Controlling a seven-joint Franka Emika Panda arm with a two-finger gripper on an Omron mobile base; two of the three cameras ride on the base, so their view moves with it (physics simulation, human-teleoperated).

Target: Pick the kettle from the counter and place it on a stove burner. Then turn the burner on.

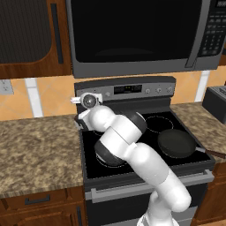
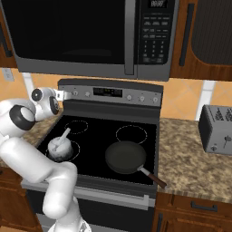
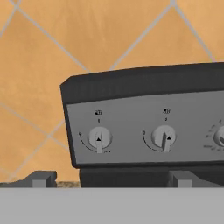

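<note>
Kettle sits on the front burner of the stove, on the side nearest my arm, well below and in front of the jaws. It stands upright on its base. Its thin handle runs up and back from the body toward the control panel in the right base view; I take that as its long axis, though the kettle is small there and I cannot make out which way the spout points. In the left base view the arm covers most of it.

Gripper is raised at the back corner of the stove, level with the control panel and facing it. Jaws are released and spread wide, with nothing between them; the two fingertips stand far apart at the bottom of the hand view. Between and just above them I see two knobs: the end knob and its neighbour, both with pointers upright. Neither fingertip touches a knob.

Frying pan lies on the other front burner, beside the kettle and well apart from the jaws, its handle pointing out over the right edge. Counter flanks the stove.
</note>
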